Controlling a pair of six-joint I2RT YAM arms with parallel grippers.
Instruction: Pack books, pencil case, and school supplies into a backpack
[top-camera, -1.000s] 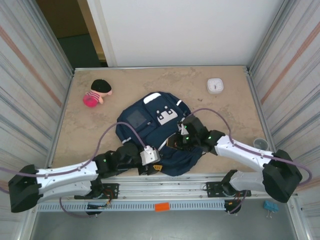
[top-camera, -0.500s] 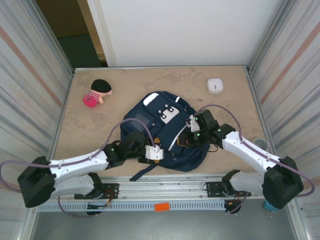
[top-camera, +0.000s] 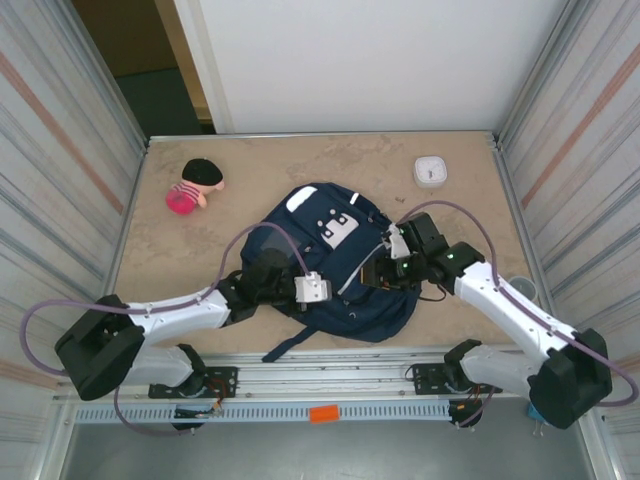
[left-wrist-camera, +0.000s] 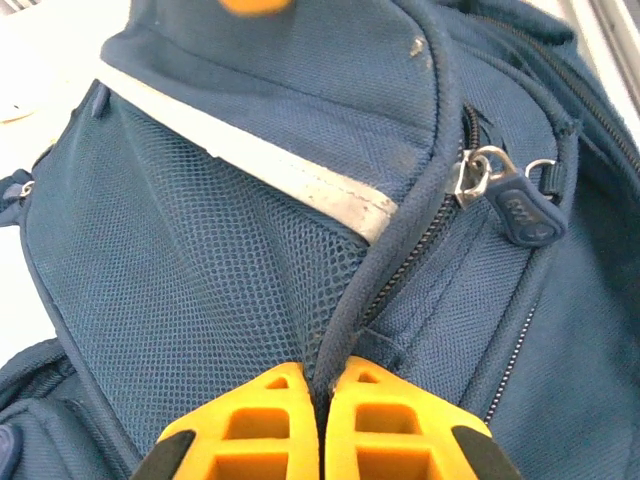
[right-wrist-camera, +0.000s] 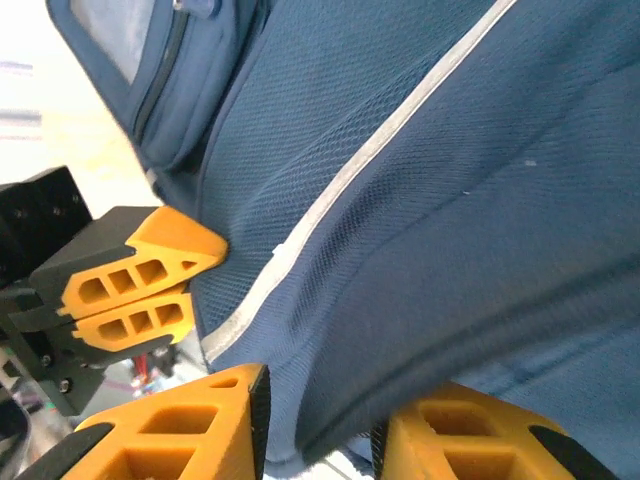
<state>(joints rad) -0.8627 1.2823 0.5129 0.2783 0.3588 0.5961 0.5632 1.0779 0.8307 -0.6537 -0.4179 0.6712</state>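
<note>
The backpack (top-camera: 352, 308) lies flat in the middle of the bench (top-camera: 190, 255), nearer the near edge than the far one, with its white front patch (top-camera: 335, 228) facing up toward the far side. One dark strap (top-camera: 290, 345) trails off its near left corner toward the bench edge.

The left pincer (top-camera: 322, 297) comes in from the left and meets the backpack's left side. In the left wrist view the pincer (left-wrist-camera: 320, 425) has its two orange fingers (left-wrist-camera: 240, 430) pressed almost together, with a raised seam of navy fabric beside the zip running down between them, so it is clamped on the backpack (left-wrist-camera: 200, 270). A zip pull (left-wrist-camera: 520, 212) hangs just up and to the right of that seam, and a white trim stripe (left-wrist-camera: 265, 172) crosses the mesh panel above.

The right pincer (top-camera: 373, 275) reaches in from the right and sits on the backpack's right half. In the right wrist view the pincer (right-wrist-camera: 320, 445) is opening its fingers (right-wrist-camera: 175, 430) around the thick fold of backpack (right-wrist-camera: 450, 200) fabric bunched between them, which it is letting go. The left pincer (right-wrist-camera: 135, 290) shows there too, closed, its tips against the fabric.

On the far left of the bench lies a soft toy (top-camera: 195, 185), and on the far right a white square device (top-camera: 431, 171), both well apart from the backpack
</note>
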